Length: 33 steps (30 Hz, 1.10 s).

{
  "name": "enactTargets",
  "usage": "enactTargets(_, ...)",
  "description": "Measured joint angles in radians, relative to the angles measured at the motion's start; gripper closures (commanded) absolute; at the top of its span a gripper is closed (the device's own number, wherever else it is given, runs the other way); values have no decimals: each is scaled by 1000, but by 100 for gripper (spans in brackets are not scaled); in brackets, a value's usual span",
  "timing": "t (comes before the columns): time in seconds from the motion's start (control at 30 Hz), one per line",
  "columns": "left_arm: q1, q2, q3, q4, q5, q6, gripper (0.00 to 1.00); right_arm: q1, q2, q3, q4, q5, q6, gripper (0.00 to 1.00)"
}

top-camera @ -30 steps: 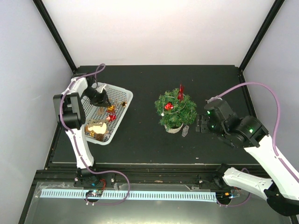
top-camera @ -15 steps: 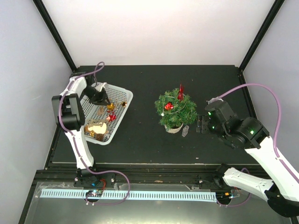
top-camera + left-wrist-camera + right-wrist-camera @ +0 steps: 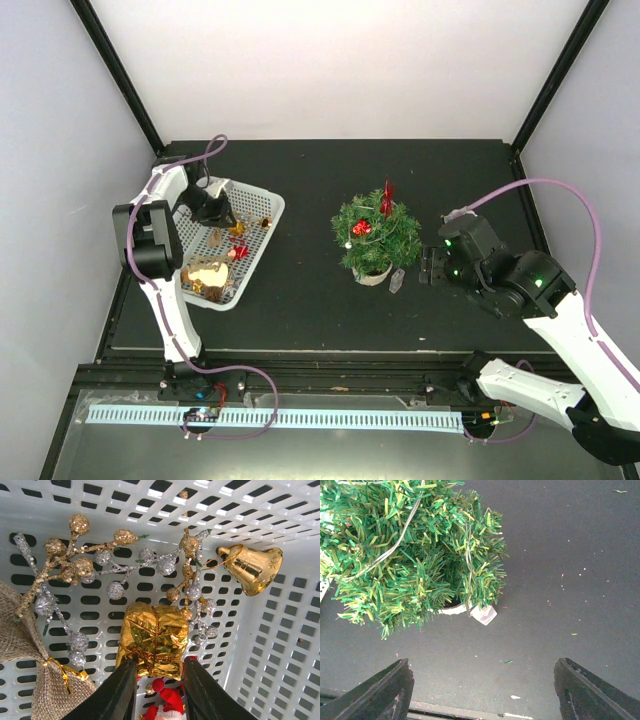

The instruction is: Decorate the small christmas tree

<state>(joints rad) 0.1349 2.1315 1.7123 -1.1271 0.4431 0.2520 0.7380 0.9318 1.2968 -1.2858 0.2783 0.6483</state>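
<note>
- Left gripper (image 3: pixel 160 664) is down in the white basket (image 3: pixel 280 640), fingers either side of a gold parcel (image 3: pixel 154 635). Can't tell if it's squeezing.
- Right gripper (image 3: pixel 482 670) gapes wide and empty, just beside the small christmas tree (image 3: pixel 415 555).
- Looks like the picking step. Next it needs a firm pinch, then a lift clear of the glitter sprigs (image 3: pixel 75 545).
- The left wrist and overhead views show the parcel. Overhead shows a red ornament (image 3: pixel 361 227) on the tree, well apart from the basket.

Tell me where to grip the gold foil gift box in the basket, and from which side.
Grip the gold gift box across its two flat long sides, coming straight down from above, where the jaws of the left gripper straddle its near end. It lies flat on the basket floor, and glitter sprigs crowd its far end.
</note>
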Motion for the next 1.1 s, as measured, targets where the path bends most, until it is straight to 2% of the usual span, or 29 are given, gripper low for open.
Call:
enactTargets(0.3, -11, -19, 0, 2, -1, 18, 63, 0, 5, 0, 4, -1, -1, 22)
enactTargets(0.43, -32, -27, 0, 2, -11, 32, 63, 0, 7, 0, 7, -1, -7, 22)
enactTargets(0.77, -77, -30, 2, 22, -102, 44, 61, 0, 7, 0, 7, -1, -15, 22)
enactTargets(0.93, -77, -31, 2, 23, -134, 48, 55, 0, 7, 0, 7, -1, -15, 22)
enactTargets(1.1, -77, -49, 2, 35, -179, 59, 53, 0, 7, -9, 11, -1, -16, 22)
